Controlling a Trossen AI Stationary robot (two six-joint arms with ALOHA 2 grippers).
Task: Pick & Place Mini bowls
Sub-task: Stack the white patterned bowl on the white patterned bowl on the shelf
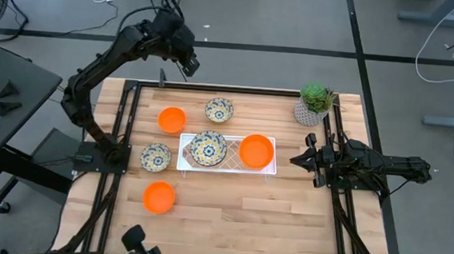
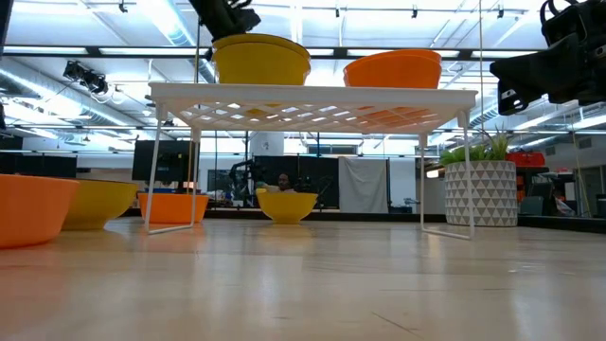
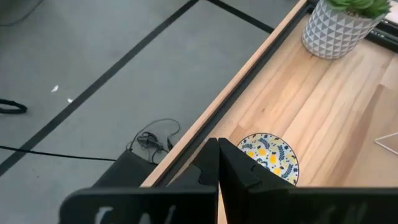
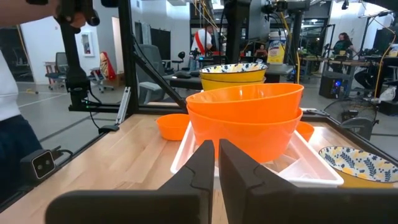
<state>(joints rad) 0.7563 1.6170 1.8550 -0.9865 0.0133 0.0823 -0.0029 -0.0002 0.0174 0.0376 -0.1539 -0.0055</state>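
A white wire rack stands mid-table. It carries a floral bowl stack and orange bowls, nested one in another. Four loose bowls rest on their bases on the table: orange, floral, floral, orange. My left gripper is shut and raised high over the table's far edge, above the far floral bowl. My right gripper is shut, level, just right of the rack, pointing at the orange bowls and touching nothing.
A potted green plant in a white patterned pot stands at the far right corner, close to my right arm. Black frame rails run along the table's left and right sides. Bare wood lies near the front edge, right of the near orange bowl.
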